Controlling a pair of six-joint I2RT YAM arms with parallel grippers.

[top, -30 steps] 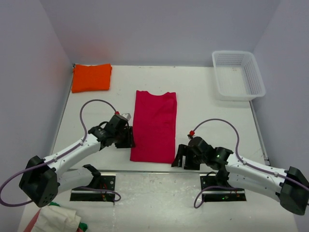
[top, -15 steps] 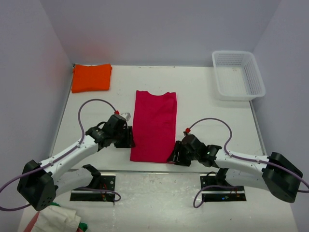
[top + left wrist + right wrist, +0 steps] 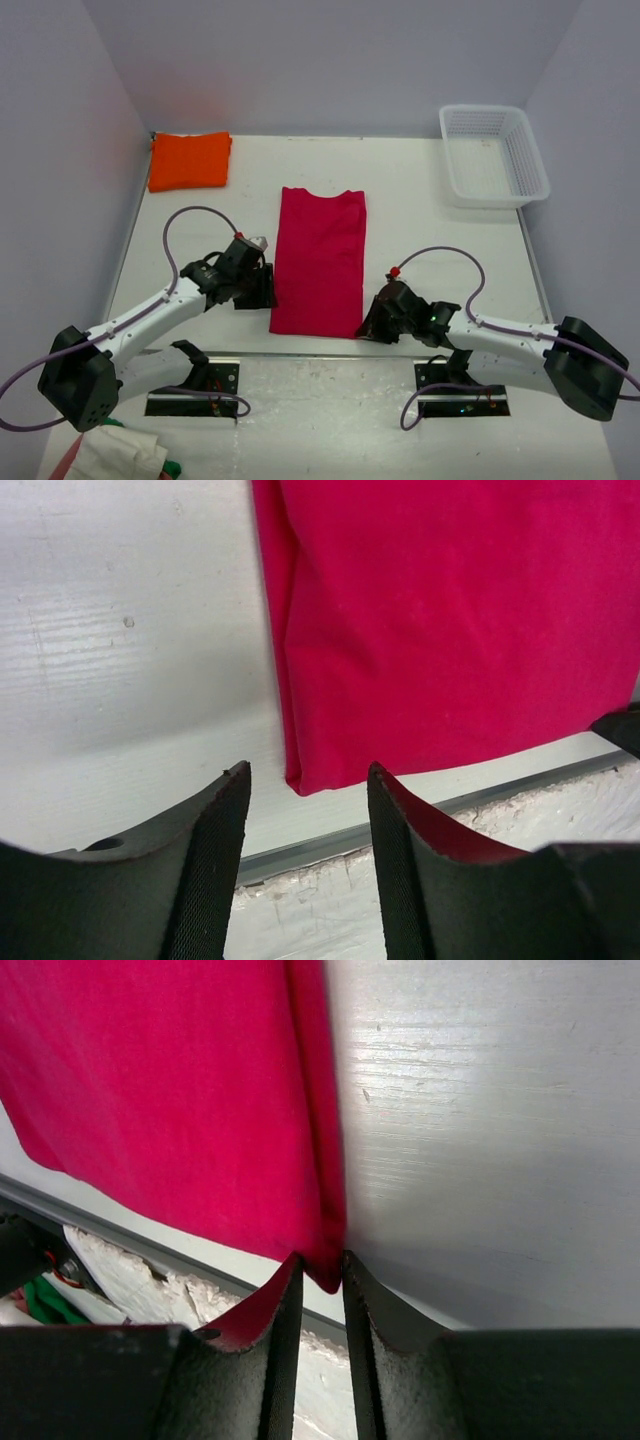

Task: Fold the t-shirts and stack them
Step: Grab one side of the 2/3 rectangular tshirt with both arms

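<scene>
- Two t-shirts are lying on the table (image 3: 420, 230): the orange t-shirt (image 3: 189, 160) is sitting already folded in the far left corner, and the crimson t-shirt (image 3: 320, 262) is lying in the middle as a long narrow strip, collar away from the arms and hem reaching the near edge.
- Judging by that, the sleeves and sides are already turned in, and the step in hand is the crosswise fold that brings the hem up toward the collar.
- The right gripper (image 3: 322, 1260) is sitting at the near right corner of the strip with its fingers drawn almost together, and the tip of that corner is showing between them, so it appears to be pinching the cloth.
- The left gripper (image 3: 307, 770) is hovering just beside the near left corner with its fingers spread wide and nothing between them; the corner is lying in line with the gap but not yet inside it.
- Next, the left arm is needing to slide onto its corner and close, taking every layer, before both arms lift and carry the hem away together.
- Uneven lifting is likely to skew the fold, since only one corner seems held.
- Off at the far right, a white basket (image 3: 452, 170) is standing well apart from both shirts.
</scene>
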